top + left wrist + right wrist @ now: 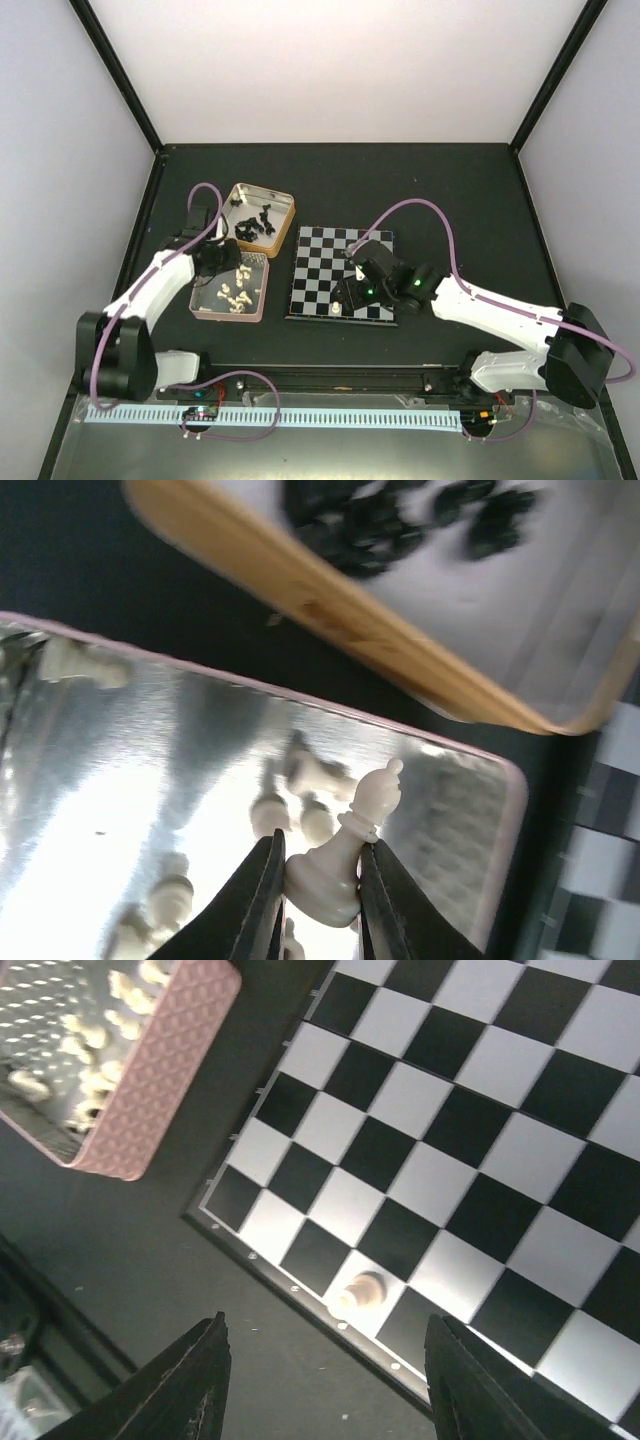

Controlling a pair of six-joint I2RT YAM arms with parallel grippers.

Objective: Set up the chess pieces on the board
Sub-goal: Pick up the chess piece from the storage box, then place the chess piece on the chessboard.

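Your left gripper (322,852) is clamped on the base of a white bishop (345,855) above the pink tin (300,695), at 9 o'clock of the board (372,262). Stay up to clear the loose white pieces (300,815) and the rim while swinging toward 3 o'clock. Your right gripper (327,1325) hangs empty, jaws apart, over the board's 6 o'clock edge beside one standing white piece (358,1290); mind it on approach.

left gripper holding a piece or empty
Holding: the left gripper is shut on a white bishop, pinched at its base in the left wrist view.
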